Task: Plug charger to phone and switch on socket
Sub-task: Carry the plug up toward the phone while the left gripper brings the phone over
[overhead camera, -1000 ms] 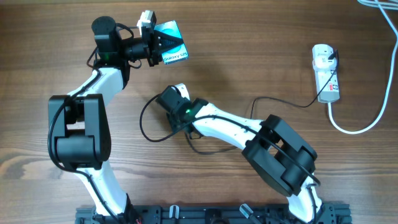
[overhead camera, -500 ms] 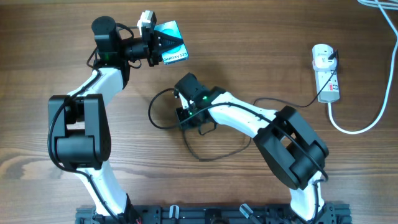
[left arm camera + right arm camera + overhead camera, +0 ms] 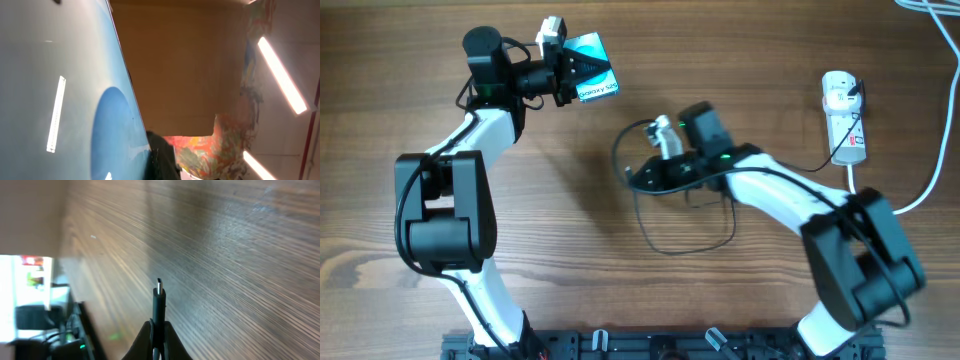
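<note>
The phone point(image 3: 592, 79), teal-screened with white edge, is held up at the far left by my left gripper point(image 3: 570, 78), which is shut on it. In the left wrist view the phone's screen point(image 3: 60, 90) fills the left half, with one dark finger point(image 3: 162, 160) at its edge. My right gripper point(image 3: 642, 176) is mid-table, shut on the charger's plug; the plug tip point(image 3: 159, 294) sticks out straight between the fingers point(image 3: 145, 337) above the wood. The black charger cable point(image 3: 690, 240) loops below the right arm. The white socket point(image 3: 842, 115) lies at the far right with the red-orange switch point(image 3: 855, 141).
A thick white cord point(image 3: 905, 203) runs from the socket round to the right edge and up to the far right corner. A thin black cable point(image 3: 790, 165) leads from the socket towards the right arm. The arm bases stand at the near edge.
My right arm has swung right and away from the near edge, carrying the charger plug and dragging the cable loop with it. The left gripper with the phone has barely moved.
</note>
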Tool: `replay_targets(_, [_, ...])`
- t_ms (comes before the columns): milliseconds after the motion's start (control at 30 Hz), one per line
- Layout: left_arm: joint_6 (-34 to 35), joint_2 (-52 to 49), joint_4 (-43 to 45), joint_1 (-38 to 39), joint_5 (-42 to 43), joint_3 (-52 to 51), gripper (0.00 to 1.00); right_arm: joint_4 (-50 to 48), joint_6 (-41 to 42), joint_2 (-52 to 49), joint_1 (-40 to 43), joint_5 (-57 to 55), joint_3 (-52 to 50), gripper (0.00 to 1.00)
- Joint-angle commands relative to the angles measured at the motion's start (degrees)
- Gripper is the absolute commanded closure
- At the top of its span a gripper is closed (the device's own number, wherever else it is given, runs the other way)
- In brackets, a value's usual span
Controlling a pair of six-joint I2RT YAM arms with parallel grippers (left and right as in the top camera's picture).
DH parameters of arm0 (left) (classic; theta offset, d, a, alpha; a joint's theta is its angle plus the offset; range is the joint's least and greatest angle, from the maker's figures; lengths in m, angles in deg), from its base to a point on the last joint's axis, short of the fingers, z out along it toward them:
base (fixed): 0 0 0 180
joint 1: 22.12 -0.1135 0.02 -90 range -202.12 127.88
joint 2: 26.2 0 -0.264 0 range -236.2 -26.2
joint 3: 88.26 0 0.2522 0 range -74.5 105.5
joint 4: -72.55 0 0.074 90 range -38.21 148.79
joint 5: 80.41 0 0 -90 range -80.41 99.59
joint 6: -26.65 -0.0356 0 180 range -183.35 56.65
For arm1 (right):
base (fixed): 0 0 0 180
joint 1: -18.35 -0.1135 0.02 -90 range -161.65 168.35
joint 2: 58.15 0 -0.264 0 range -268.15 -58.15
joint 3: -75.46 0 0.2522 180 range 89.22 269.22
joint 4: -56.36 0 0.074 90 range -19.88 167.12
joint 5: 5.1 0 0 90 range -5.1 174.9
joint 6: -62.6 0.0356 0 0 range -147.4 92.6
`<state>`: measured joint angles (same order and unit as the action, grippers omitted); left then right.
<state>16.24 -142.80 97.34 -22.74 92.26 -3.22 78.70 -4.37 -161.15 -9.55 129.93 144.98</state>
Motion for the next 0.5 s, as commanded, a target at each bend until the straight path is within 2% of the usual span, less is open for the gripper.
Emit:
replay_targets(0, [-3.13,-0.55,0.42,2.27,2.51,1.49,0.96,-1.07,-2.58,5.79,4.48,10.91,-3.21,0.96])
replay_targets(467, [-5.95,-0.55,0.42,12.04,-0.72,1.49,0.96,-1.14,-5.05,14.10,20.57,29.40,-11.28,0.96])
